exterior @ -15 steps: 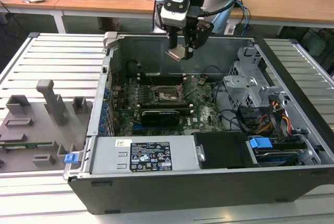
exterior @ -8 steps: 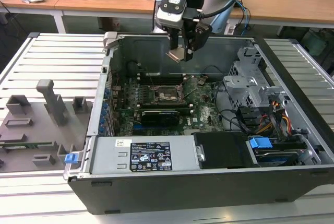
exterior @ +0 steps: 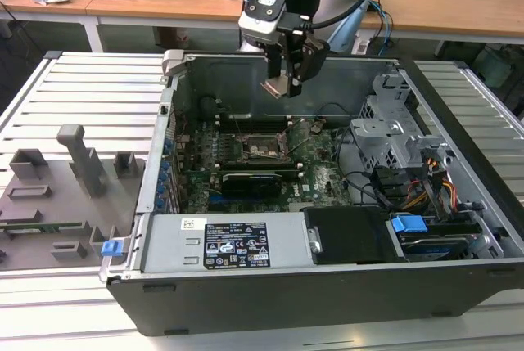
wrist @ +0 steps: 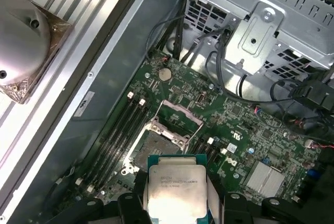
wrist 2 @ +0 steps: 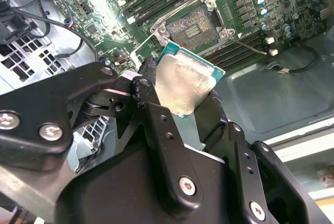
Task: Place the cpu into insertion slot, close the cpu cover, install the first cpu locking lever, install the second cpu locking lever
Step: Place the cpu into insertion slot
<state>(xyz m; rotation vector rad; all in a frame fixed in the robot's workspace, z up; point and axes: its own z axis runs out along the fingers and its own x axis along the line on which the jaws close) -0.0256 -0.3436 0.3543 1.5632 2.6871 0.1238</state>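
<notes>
Here, a slatted metal counter (exterior: pixel 82 97) carries an open computer case (exterior: pixel 327 294), and the claw (exterior: pixel 288 73) hangs above the inside of it, near the case's back wall. Well below the claw and towards the case's near wall lies the grey power supply (exterior: pixel 229 245). The green motherboard (exterior: pixel 319 175) covers the case floor straight beneath the claw. A perforated metal drive cage (exterior: pixel 393 134) stands off to the claw's side, towards the exterior view's right. Outside the case, far from the claw on the exterior view's left, a grey tray (exterior: pixel 57 195) with upright blocks rests on the counter. A long black card (exterior: pixel 254 181) lies across the motherboard, below the claw and a little nearer the power supply.

The claw's black fingers (wrist 2: pixel 151 109) are clamped on two opposite edges of the cpu (wrist 2: pixel 182 85), which hangs in the air with its silver face showing in both wrist views. Under the claw, well apart from it, the insertion slot (wrist: pixel 156 148) lies bare. The cpu cover (wrist: pixel 180 115) is swung open just beyond the slot.
</notes>
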